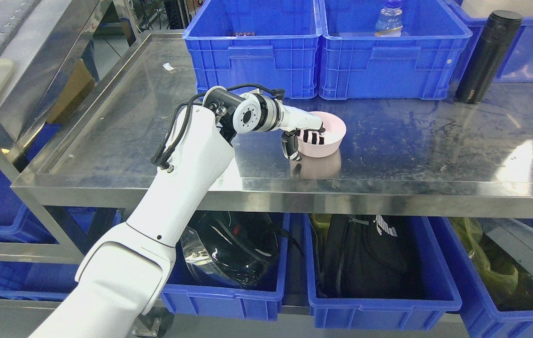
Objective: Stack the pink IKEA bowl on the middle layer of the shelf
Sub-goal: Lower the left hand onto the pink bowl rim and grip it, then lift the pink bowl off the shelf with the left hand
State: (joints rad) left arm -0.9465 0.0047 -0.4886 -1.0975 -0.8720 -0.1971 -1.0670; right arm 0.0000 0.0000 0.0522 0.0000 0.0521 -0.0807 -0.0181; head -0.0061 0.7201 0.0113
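The steel shelf (130,141) carries 1 pink bowl (329,136) near its front edge. At the back stand 2 blue crates (252,56) side by side, with a third at far right. A black flask (488,56) stands upright just beside them.

Left arm (172,197): glossy white moulded shell in two segments, with a seam between the broad lower cover and the slimmer forearm. One small dark screw on the forearm side; two more near its upper end. Black cables (177,126) loop outside the shell from forearm to wrist. Wrist (247,115): black cylinder, then a white flange with a ring of bolt holes. Left hand (301,134): white back; fingers (311,137) banded black and white, black joints.
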